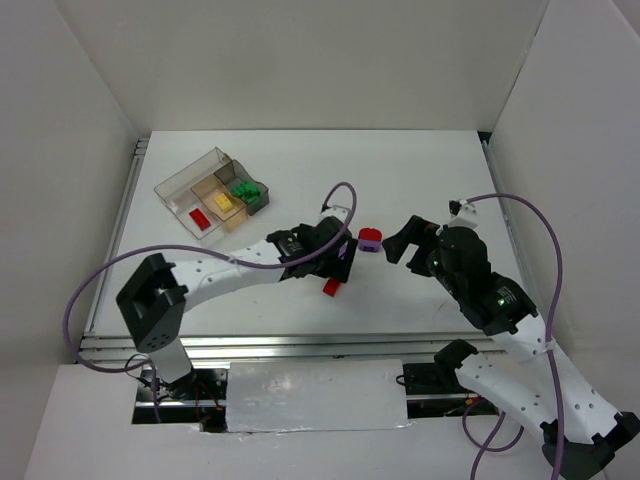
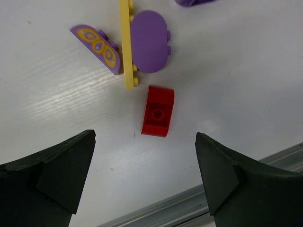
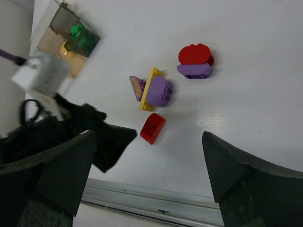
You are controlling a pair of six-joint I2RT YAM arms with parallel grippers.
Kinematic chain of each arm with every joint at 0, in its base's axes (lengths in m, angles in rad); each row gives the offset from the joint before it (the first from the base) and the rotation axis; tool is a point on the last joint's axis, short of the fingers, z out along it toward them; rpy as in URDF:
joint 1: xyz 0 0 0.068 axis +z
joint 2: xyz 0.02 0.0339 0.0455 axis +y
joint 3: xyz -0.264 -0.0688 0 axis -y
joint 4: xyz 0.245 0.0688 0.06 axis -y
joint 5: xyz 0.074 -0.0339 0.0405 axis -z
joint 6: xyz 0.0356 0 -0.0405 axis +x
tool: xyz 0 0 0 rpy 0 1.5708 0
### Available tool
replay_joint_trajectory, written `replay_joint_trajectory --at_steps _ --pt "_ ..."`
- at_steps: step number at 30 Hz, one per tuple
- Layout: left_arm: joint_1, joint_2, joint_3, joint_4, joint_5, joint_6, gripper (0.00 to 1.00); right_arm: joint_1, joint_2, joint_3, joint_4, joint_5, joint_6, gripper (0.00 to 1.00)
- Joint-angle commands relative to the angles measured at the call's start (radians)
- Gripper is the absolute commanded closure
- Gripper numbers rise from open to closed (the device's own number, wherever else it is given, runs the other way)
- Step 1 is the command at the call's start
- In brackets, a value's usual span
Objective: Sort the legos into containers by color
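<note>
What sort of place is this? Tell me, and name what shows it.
Most likely a robotics lab test cell: a white tabletop boxed in by plain white panels, two white-and-black robot arms mounted at its near edge, and a clear plastic compartment tray holding small toy bricks.

Your red brick (image 2: pixel 158 111) lies loose at 6 o'clock of the purple oval (image 2: pixel 150 41); the tray (image 1: pixel 178 188), far at 10 o'clock, holds others.

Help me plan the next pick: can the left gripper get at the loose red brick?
Probably yes: the left gripper hangs open above the red brick, which lies uncovered, just clear of the yellow strip.
</note>
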Motion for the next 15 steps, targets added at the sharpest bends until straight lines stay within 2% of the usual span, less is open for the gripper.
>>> replay_joint_trajectory --at_steps 1,5,10,15 --pt "-0.014 0.071 0.006 0.045 -0.022 0.031 0.00 -0.001 -0.018 0.034 -0.034 0.014 -0.008 0.00" --pt "-0.021 0.150 0.010 0.063 -0.004 0.034 0.02 -0.003 -0.017 0.019 -0.026 -0.011 -0.022 0.00" --pt "-0.024 0.229 0.022 0.068 0.018 0.037 0.08 -0.001 -0.012 0.008 -0.014 -0.026 -0.028 0.00" --pt "-0.027 0.275 0.032 0.074 0.030 0.040 0.19 -0.003 -0.004 0.002 0.004 -0.043 -0.035 0.00"
